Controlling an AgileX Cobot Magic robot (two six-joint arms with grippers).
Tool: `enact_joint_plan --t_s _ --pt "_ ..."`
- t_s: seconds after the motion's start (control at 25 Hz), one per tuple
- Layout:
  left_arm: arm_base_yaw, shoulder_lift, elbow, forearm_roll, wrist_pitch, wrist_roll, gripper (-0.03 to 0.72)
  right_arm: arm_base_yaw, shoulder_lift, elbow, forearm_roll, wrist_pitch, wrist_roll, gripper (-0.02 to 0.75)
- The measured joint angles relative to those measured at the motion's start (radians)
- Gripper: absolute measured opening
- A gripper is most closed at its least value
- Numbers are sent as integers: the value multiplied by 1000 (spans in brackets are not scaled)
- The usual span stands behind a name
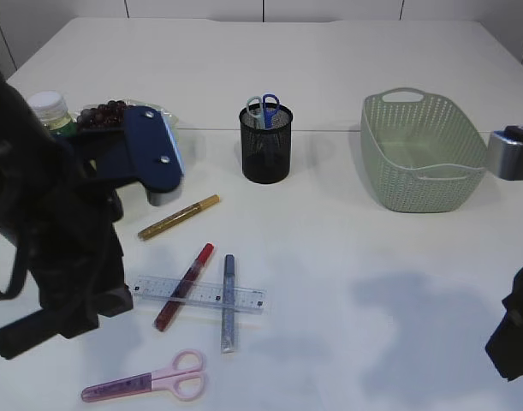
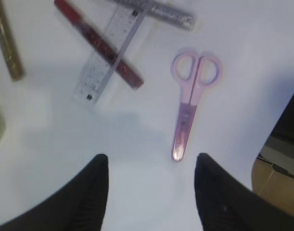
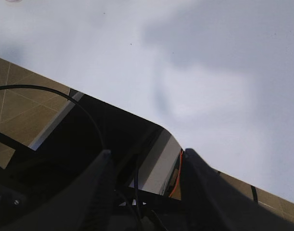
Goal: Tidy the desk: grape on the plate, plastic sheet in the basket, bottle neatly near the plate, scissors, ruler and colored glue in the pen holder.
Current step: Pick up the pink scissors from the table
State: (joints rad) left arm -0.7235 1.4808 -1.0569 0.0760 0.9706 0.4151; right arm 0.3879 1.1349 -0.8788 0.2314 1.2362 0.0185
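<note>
Pink scissors [image 1: 150, 381] lie at the front of the table and also show in the left wrist view [image 2: 192, 96]. A clear ruler [image 1: 197, 293] lies over a red glue pen [image 1: 184, 286] and a silver glue pen [image 1: 228, 301]; a gold glue pen [image 1: 179, 216] lies apart. Blue scissors [image 1: 264, 110] stand in the black mesh pen holder [image 1: 265, 150]. Grapes [image 1: 107, 111] and a white-capped bottle [image 1: 47, 107] sit at the back left, partly hidden by my left arm. My left gripper [image 2: 149, 166] is open and empty, just short of the pink scissors' tip. My right gripper [image 3: 144, 159] is open and empty.
A green basket [image 1: 419, 150] stands at the right, holding nothing that I can see. The right gripper hangs over the table's front right edge, with floor below it. My left arm fills the left side of the exterior view.
</note>
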Motion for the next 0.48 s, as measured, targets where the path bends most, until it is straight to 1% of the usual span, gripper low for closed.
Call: enact_joint_plan --t_s 0.08,0.16,0.32,0.48 --pt "-34 32 0 2 -23 6 415 0 -8 0 -4 0 0 365" --pt "-50 63 0 4 -32 8 415 0 -12 0 -17 0 0 365" --pt "-57 85 22 6 -52 38 415 0 -15 0 -45 0 0 365" --pt "-57 85 105 8 -118 72 415 0 -15 0 -55 0 0 365"
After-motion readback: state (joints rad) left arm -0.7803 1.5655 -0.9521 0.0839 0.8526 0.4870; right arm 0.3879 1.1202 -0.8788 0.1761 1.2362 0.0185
